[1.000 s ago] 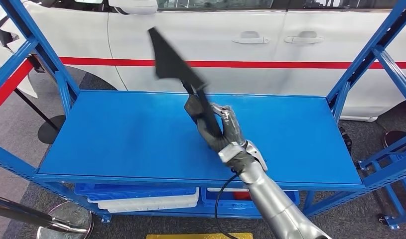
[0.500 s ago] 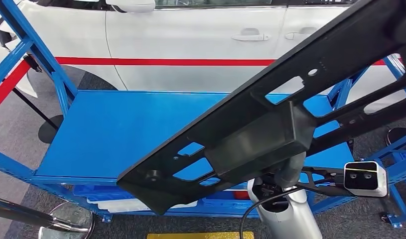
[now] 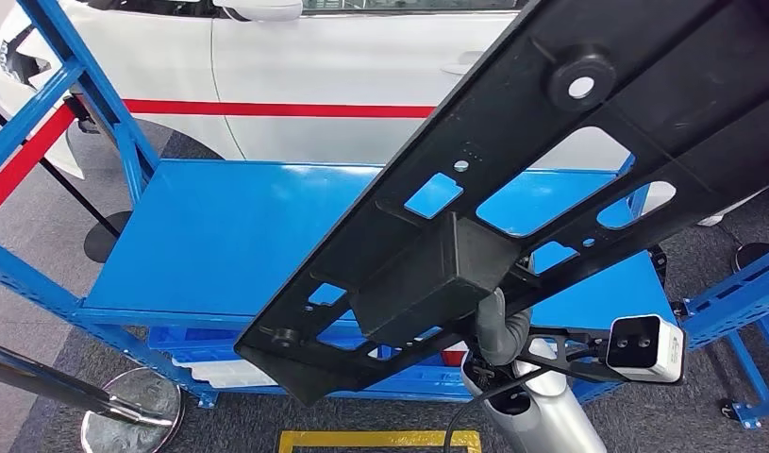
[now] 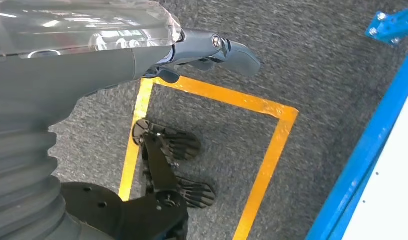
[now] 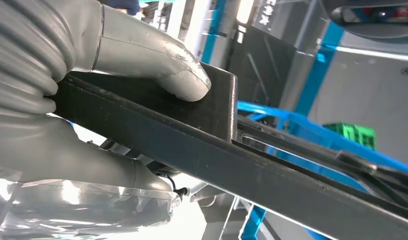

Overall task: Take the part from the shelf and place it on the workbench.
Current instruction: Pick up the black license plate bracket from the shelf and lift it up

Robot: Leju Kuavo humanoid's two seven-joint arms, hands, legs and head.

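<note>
Right wrist: hand (image 5: pixel 116 65) grips part (image 5: pixel 272 170).

R hand (image 5: pixel 106 65) clamped round part (image 3: pixel 512 189), L hand (image 4: pixel 212 50) hangs loose.

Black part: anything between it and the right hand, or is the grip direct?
Nothing visible between them. The right hand grips the black part directly, its thumb pressed against the part's flat block, in the right wrist view.

The part (image 3: pixel 550 179) is moulded in matt black plastic. The shelf (image 3: pixel 239 236) is finished in smooth blue-painted metal. The floor (image 4: pixel 312 55) is covered in rough grey carpet.
</note>
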